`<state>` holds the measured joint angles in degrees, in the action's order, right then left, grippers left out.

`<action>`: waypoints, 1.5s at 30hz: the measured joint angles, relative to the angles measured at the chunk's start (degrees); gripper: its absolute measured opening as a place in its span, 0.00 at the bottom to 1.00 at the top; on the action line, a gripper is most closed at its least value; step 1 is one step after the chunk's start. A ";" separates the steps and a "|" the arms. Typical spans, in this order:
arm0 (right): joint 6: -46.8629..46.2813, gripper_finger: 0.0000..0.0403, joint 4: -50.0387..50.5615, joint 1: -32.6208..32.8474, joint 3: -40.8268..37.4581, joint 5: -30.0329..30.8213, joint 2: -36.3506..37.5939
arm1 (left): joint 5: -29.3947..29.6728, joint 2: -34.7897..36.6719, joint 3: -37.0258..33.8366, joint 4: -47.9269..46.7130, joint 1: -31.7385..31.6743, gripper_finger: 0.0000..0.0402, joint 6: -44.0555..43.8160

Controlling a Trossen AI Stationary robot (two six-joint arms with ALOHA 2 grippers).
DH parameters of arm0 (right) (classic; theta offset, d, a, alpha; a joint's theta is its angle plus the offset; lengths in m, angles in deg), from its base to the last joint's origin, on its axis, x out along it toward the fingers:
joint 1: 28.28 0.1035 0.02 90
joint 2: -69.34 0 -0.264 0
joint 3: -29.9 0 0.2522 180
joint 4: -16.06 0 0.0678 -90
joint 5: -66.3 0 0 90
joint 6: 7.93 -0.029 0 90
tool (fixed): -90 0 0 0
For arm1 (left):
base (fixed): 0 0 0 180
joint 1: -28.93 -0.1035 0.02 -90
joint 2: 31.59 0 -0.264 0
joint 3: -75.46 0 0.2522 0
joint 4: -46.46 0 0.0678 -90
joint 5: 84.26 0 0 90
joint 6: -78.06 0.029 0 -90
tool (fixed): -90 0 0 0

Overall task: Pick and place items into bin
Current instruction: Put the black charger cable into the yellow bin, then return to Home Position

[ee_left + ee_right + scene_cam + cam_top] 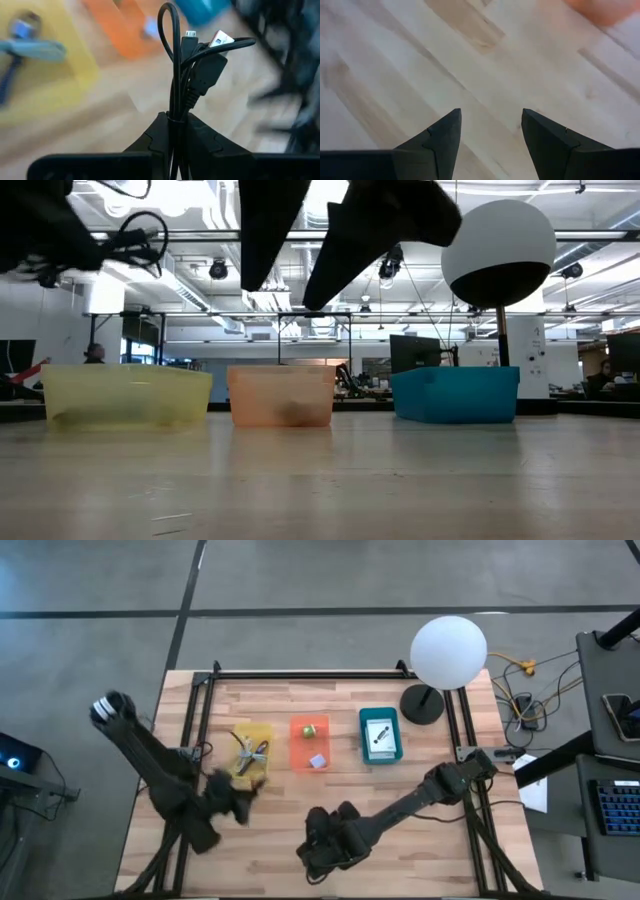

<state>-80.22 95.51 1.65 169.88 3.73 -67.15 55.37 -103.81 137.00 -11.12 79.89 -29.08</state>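
My left gripper (175, 120) is shut on a bundled black cord (192, 65) with USB plugs at its end. In the high view it (243, 798) hovers just off the near edge of the yellow bin (252, 752), which holds a grey stick and cords. In the low view the cord's loops (140, 235) show well above the table. The orange bin (310, 743) holds the green ball (309, 727) and the lavender cube (318, 762). The teal bin (381, 735) holds a white card. My right gripper (491, 120) is open over bare wood near the table's near edge (322, 845). My left gripper pinches the black cord between its two fingers where several strands run side by side (176, 107). The looped end and plugs (210, 45) stick out beyond the fingertips. The cord is lifted clear of the table.
The three bins stand in a row across the table's middle. A white globe lamp (448, 652) stands on a dark base at the far right corner. Black rails (300, 675) frame the table. Bare wood lies between the bins and the near edge.
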 joint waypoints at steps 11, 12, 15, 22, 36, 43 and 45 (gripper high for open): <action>-5.54 0.49 -0.52 -0.02 0.00 1.14 0.09 | -0.72 31.79 -18.45 -1.71 -15.28 0.06 -10.06; -5.68 0.49 -0.52 -0.02 0.00 1.26 0.11 | -2.11 33.22 -20.52 -0.21 -17.15 0.06 -10.62; -7.11 0.49 -0.65 0.02 0.00 1.28 0.13 | -5.10 35.92 -25.98 6.75 -21.48 0.06 -11.03; -7.85 0.49 -0.78 0.07 0.00 1.28 0.14 | -5.49 34.12 -28.95 12.45 -25.94 0.22 -6.08; -6.87 0.49 -0.89 0.07 0.00 -1.24 0.50 | -14.60 34.51 -22.16 16.23 -24.81 0.55 17.12; 9.18 0.49 -12.63 -1.45 -0.02 -10.25 3.92 | -21.11 35.53 -14.98 41.85 -16.41 0.55 52.46; 17.45 0.49 -18.21 -3.39 0.02 -15.14 5.96 | -21.07 35.44 -13.45 48.39 -14.45 0.55 59.77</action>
<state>-62.77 77.29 -1.73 169.90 -11.41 -61.19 34.30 -68.37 123.55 37.27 65.44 30.69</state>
